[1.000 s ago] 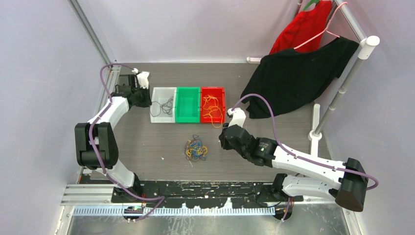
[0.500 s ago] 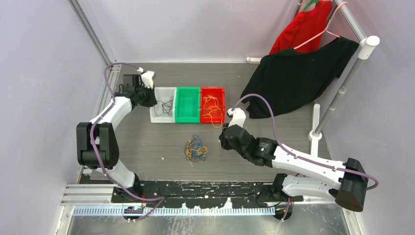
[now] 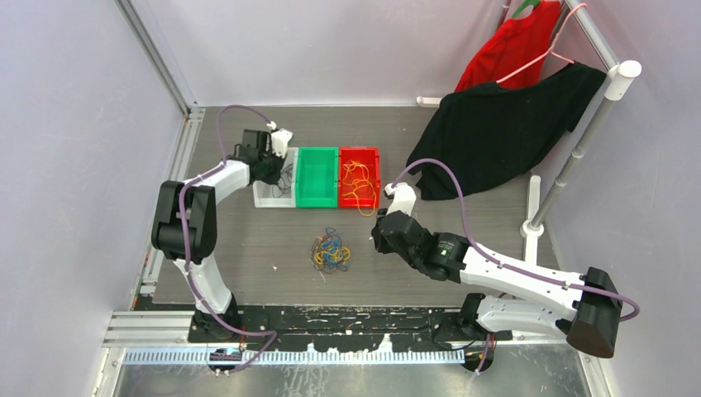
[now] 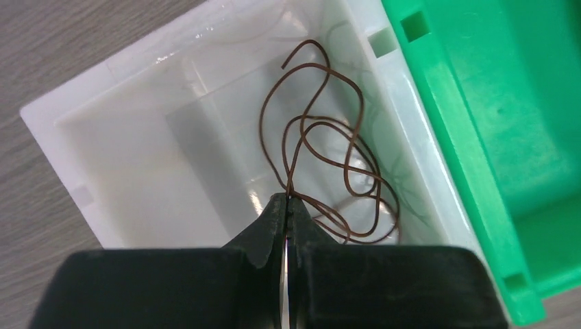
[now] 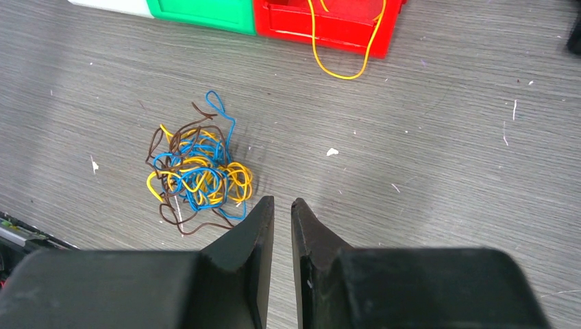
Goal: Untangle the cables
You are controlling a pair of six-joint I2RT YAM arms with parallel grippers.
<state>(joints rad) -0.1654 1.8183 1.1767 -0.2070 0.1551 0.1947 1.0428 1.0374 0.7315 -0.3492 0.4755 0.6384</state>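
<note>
A tangle of blue, orange-yellow and brown cables (image 3: 331, 251) (image 5: 195, 175) lies on the table in front of the bins. My left gripper (image 3: 277, 169) (image 4: 288, 199) hangs over the white bin (image 3: 266, 197) (image 4: 123, 157), shut on a thin brown cable (image 4: 322, 127) whose loops rest inside that bin. My right gripper (image 3: 379, 236) (image 5: 282, 201) hovers just right of the tangle, open by a narrow gap with nothing between its fingers. Orange-yellow cables (image 3: 358, 182) fill the red bin (image 3: 374, 154), and one loop (image 5: 342, 68) hangs over its front wall.
A green bin (image 3: 317, 178) (image 4: 493, 137) stands between the white and red bins. A black shirt hangs from a hanger at the back right, in front of a red garment (image 3: 512, 45) on a rack (image 3: 579, 141).
My left arm has swung right, from beside the white bin's left edge to over the bin. The right arm and the tangle have not moved.
</note>
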